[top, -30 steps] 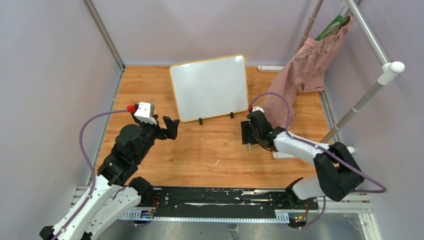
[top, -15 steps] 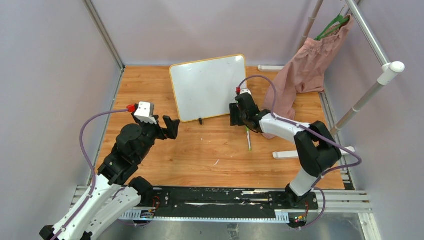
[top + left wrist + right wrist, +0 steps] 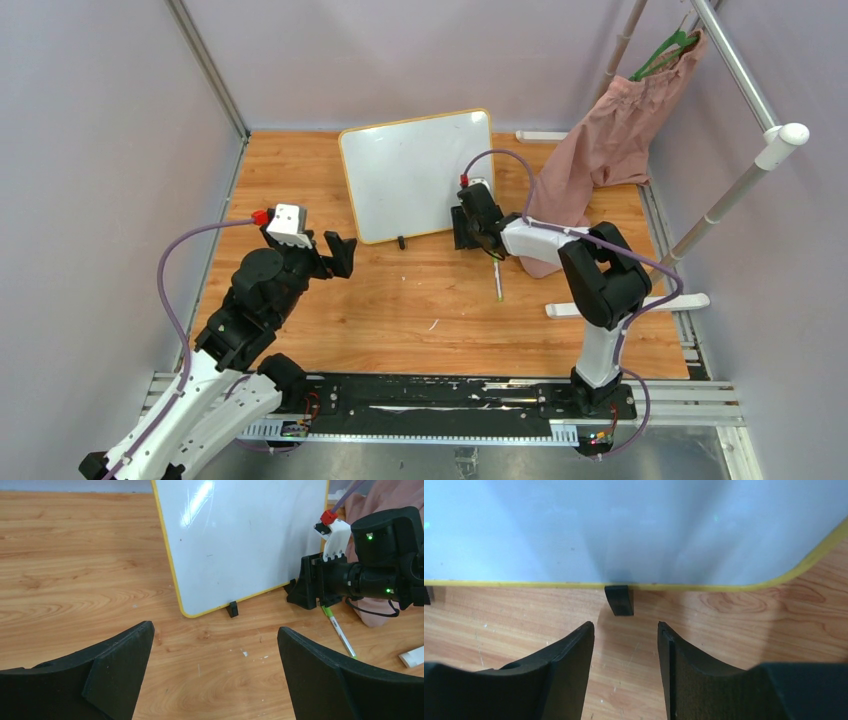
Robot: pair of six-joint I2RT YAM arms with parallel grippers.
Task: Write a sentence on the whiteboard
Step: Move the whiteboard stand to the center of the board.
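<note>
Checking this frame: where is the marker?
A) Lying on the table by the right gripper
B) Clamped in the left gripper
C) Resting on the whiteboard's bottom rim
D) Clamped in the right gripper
A: the marker lies flat on the wooden table beside the right gripper, whose jaws are apart with nothing between them. The left gripper is wide open and empty too.

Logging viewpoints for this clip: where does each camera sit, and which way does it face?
Top external: above and behind the arm bases, looking down on the table and whiteboard; both arms show.
Left wrist: on the left hand, facing the board and the right hand; its fingers frame the bottom.
Right wrist: low, close to the board's bottom rim and a clip foot; its fingers below.
Shared: all see the whiteboard.
</note>
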